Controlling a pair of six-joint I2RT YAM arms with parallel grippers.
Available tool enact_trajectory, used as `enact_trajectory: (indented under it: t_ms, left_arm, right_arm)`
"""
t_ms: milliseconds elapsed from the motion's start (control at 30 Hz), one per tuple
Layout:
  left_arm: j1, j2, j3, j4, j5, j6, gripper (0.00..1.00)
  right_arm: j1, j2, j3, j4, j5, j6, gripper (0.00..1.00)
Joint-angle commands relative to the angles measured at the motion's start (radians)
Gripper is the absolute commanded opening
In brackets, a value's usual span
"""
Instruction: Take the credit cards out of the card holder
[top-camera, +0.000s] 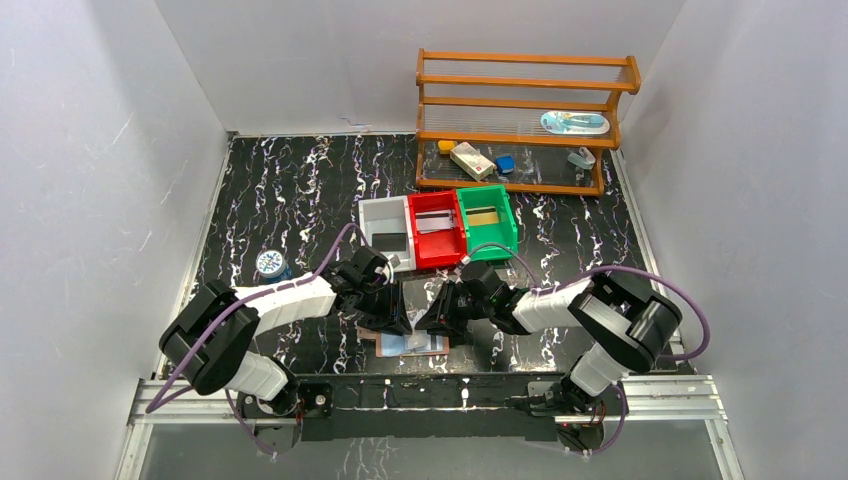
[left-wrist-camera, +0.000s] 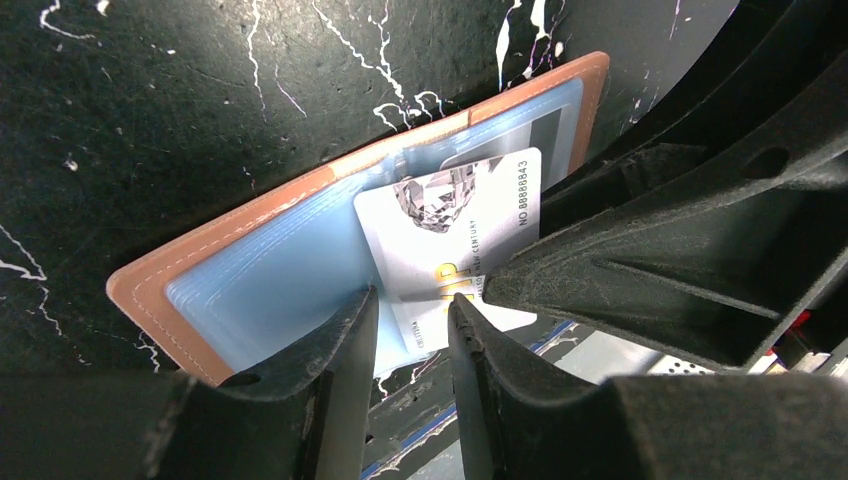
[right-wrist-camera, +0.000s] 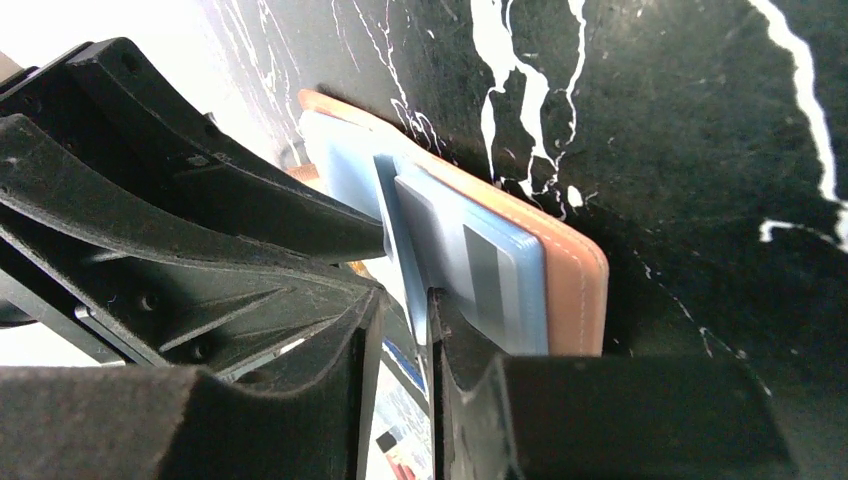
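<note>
The card holder (top-camera: 405, 345) lies open near the table's front edge, tan leather with blue pockets (left-wrist-camera: 260, 270). One whitish credit card (left-wrist-camera: 450, 225) is fully out of its pocket, tilted over the holder, its printed face up. My left gripper (left-wrist-camera: 412, 300) is open, and its tips straddle the card's lower corner without clamping it. My right gripper (right-wrist-camera: 405, 295) is also open by a narrow gap, with the card's thin edge (right-wrist-camera: 415, 250) against one finger. From above, the left gripper (top-camera: 395, 322) and right gripper (top-camera: 432, 322) meet tip to tip over the holder.
White (top-camera: 385, 232), red (top-camera: 435, 228) and green (top-camera: 487, 220) bins stand in a row just behind the grippers. A wooden rack (top-camera: 525, 120) with small items is at the back right. A round tin (top-camera: 270, 263) sits at the left. The metal front rail (top-camera: 430, 395) runs close below the holder.
</note>
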Motion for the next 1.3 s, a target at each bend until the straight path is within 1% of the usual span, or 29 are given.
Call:
enact_trajectory:
  t_ms: [0, 67, 133, 300, 400, 667, 833, 933, 1100, 1133, 1167, 1200, 1233, 1267]
  left_arm:
    - [-0.009, 0.010, -0.026, -0.011, 0.003, 0.010, 0.31]
    - [-0.009, 0.004, -0.028, -0.012, 0.000, 0.010, 0.30]
    - [-0.009, 0.002, -0.028, -0.012, -0.001, 0.008, 0.30]
    - [-0.008, -0.009, -0.030, -0.021, -0.018, 0.006, 0.30]
    - [-0.009, -0.040, -0.024, -0.055, -0.056, 0.004, 0.33]
    - [-0.009, -0.171, -0.024, -0.111, -0.145, -0.007, 0.44]
    - [-0.009, -0.230, -0.032, -0.149, -0.208, -0.019, 0.49]
    - [-0.008, -0.275, -0.030, -0.172, -0.248, -0.020, 0.50]
    - [-0.008, -0.400, -0.016, -0.216, -0.343, -0.001, 0.56]
    - [-0.008, -0.425, -0.007, -0.233, -0.363, 0.016, 0.58]
    - [-0.007, -0.446, 0.005, -0.255, -0.391, 0.031, 0.63]
    - [-0.006, -0.477, 0.030, -0.298, -0.439, 0.063, 0.70]
    - [-0.003, -0.498, 0.076, -0.379, -0.523, 0.103, 0.85]
    - [0.028, -0.497, 0.133, -0.441, -0.583, 0.143, 0.97]
  right_arm:
    - [-0.003, 0.023, 0.000, 0.086, -0.035, 0.011, 0.32]
    - [-0.002, 0.032, 0.001, 0.101, -0.044, 0.014, 0.31]
    - [-0.003, 0.027, -0.002, 0.098, -0.041, 0.013, 0.27]
    - [-0.003, -0.039, -0.015, 0.021, 0.007, -0.003, 0.10]
    - [-0.009, -0.095, -0.002, -0.070, 0.050, -0.052, 0.04]
    - [-0.036, -0.241, 0.059, -0.310, 0.152, -0.188, 0.01]
    - [-0.040, -0.315, 0.133, -0.407, 0.249, -0.287, 0.00]
    - [-0.040, -0.348, 0.207, -0.478, 0.330, -0.385, 0.00]
    - [-0.040, -0.361, 0.320, -0.574, 0.486, -0.585, 0.00]
    - [-0.041, -0.358, 0.342, -0.584, 0.507, -0.645, 0.00]
    - [-0.042, -0.351, 0.364, -0.592, 0.528, -0.686, 0.00]
    - [-0.041, -0.336, 0.403, -0.597, 0.570, -0.755, 0.00]
    - [-0.041, -0.318, 0.434, -0.595, 0.616, -0.862, 0.00]
    - [-0.043, -0.289, 0.472, -0.575, 0.637, -1.007, 0.00]
